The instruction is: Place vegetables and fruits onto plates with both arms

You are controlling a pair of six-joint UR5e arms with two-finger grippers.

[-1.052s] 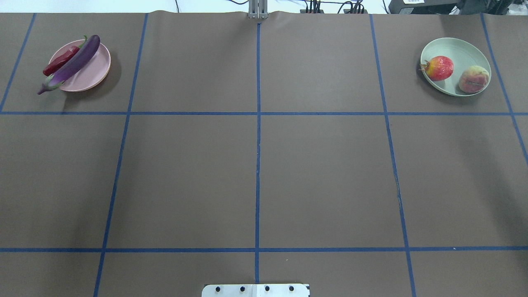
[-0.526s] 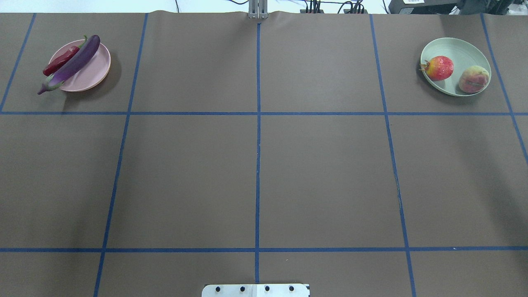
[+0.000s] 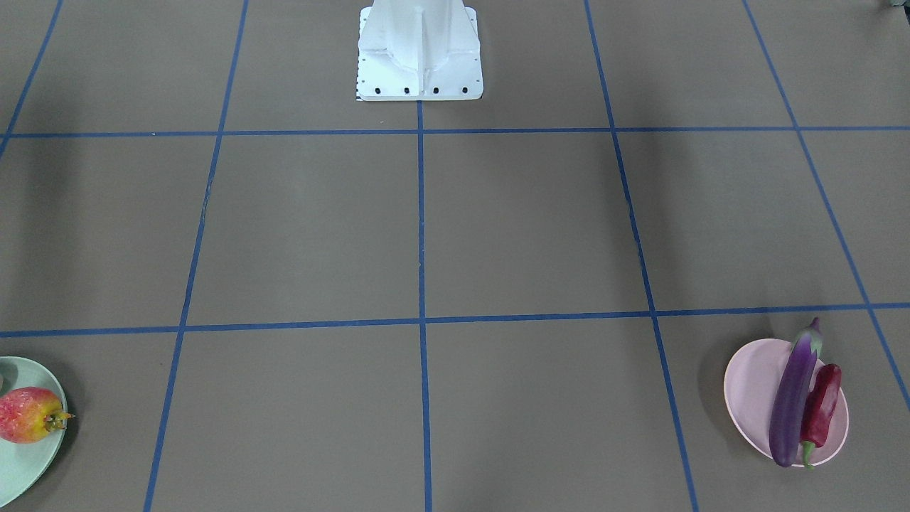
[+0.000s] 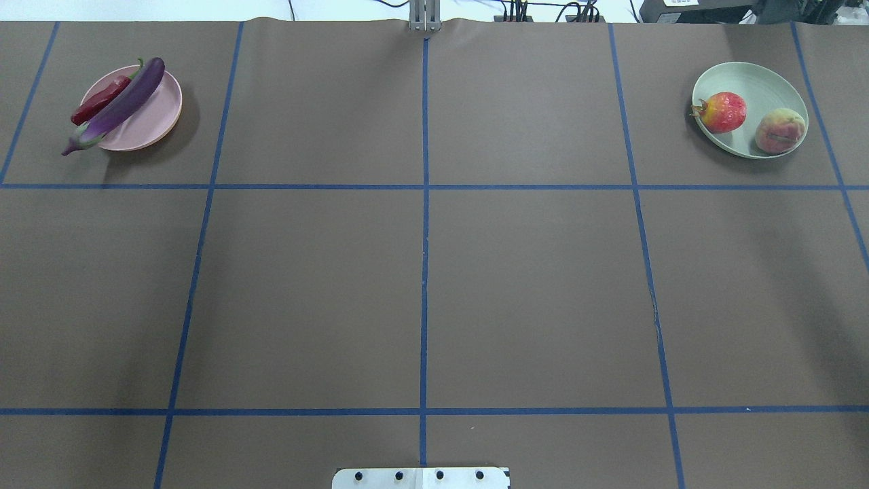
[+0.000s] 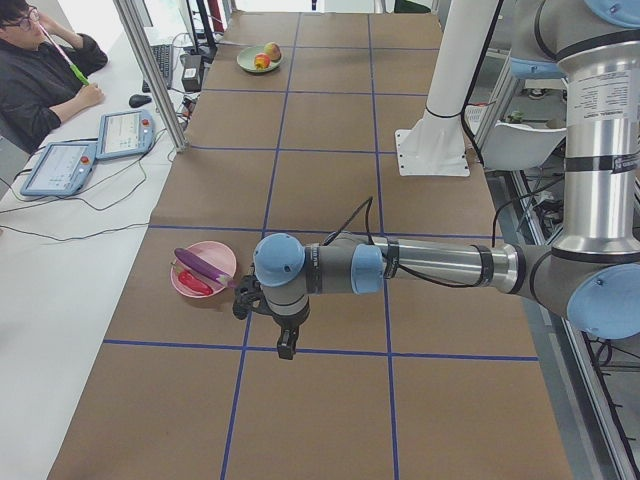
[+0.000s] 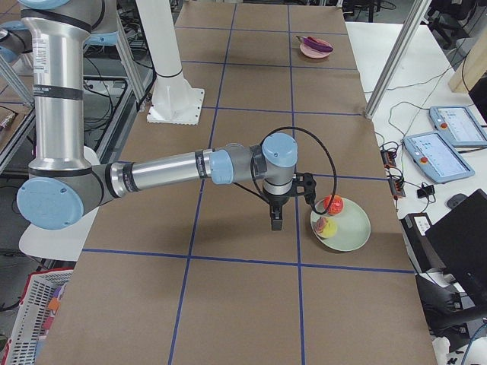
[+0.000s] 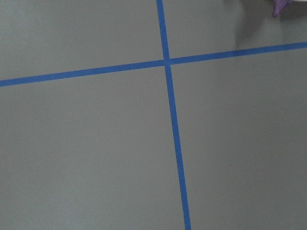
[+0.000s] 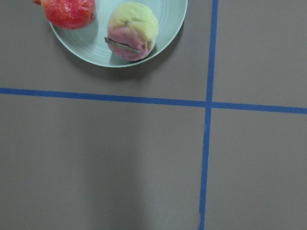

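- Front: the long, glossy eggplant is lying across the matte pink plate, touching the red chili. The round pomegranate-like fruit is sitting on the mint plate.
- Overhead: the yellow-pink peach is sharing that plate, apart from the fruit, on the brown worktop.
- Left side: my left jaws are hanging near the pink plate; I cannot tell whether they are parted.
- Right side: my right jaws are hanging beside the mint plate; likewise unclear.
- Right wrist: the mint plate is showing faint concentric ridges.

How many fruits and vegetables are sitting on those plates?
4. The eggplant and red chili lie on the pink plate; the pomegranate-like fruit and peach sit on the green plate. None seem hidden.
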